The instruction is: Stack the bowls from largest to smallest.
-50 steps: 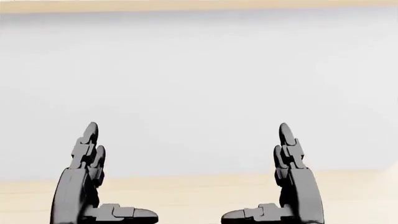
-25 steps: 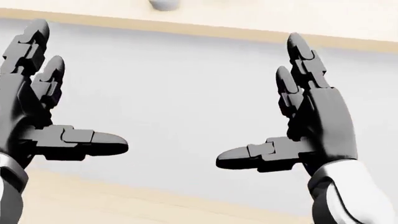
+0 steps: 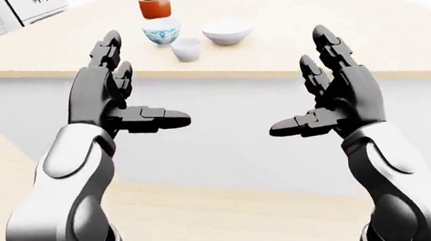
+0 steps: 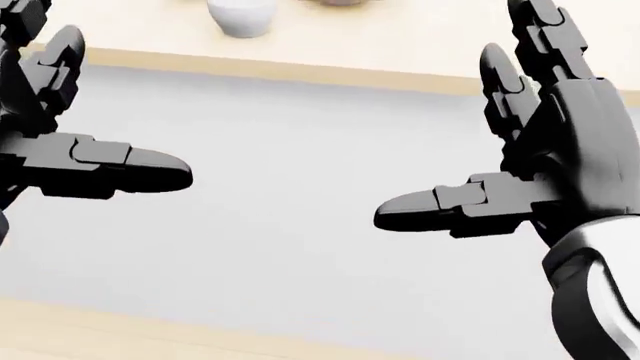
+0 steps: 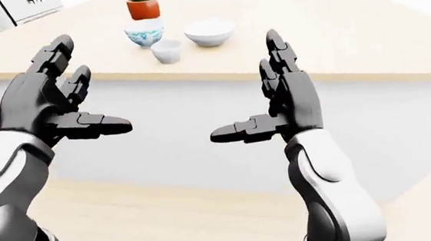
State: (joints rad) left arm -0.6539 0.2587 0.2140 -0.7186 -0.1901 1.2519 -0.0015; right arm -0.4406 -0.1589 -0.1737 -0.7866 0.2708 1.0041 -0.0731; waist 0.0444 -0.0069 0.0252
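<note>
Nothing is stacked yet: the white bowl (image 3: pixel 226 31), the patterned bowl (image 3: pixel 161 31) and the small bowl (image 3: pixel 187 49) sit apart on the far worktop (image 3: pixel 332 36) near a potted plant (image 3: pixel 154 2), well beyond the left hand (image 3: pixel 110 100) and right hand (image 3: pixel 337 96), both empty with fingers spread wide.

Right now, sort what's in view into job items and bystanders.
For the job:
- wide white ceramic bowl
- blue-patterned white bowl
- small plain white bowl
- left hand and right hand, both open and empty

Just lying about:
- green plant in terracotta pot
- white drawer cabinets
</note>
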